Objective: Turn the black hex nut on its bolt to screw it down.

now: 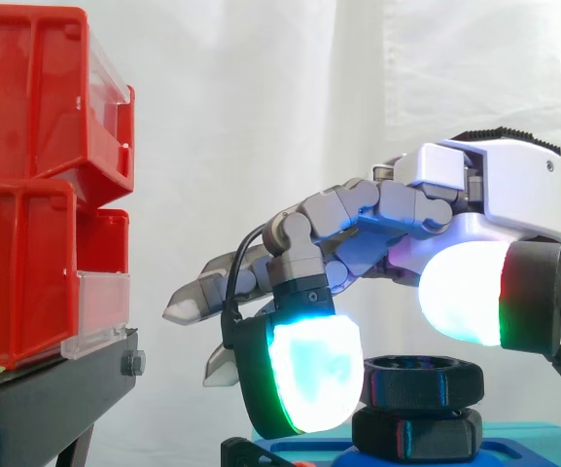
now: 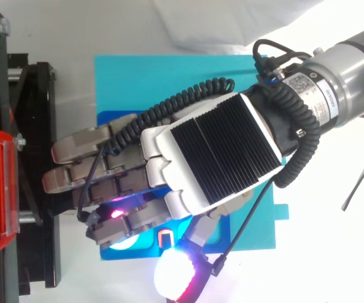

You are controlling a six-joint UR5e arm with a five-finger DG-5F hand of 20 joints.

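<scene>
Side-on, the black hex nut sits beneath the hand.

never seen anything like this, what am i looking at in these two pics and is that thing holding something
It is a robot arm ending in a mechanical hand; the coloured glow belongs to the hand itself. One picture is taken from the side, level with the work, the other from above looking down, and both show the same scene. Under the hand, a black hex nut sits on top of a second black hex piece, on a blue base. At the left of the side view stand red bins on a black stand. The hand is right at the nut, but it is not gripping it.
</scene>
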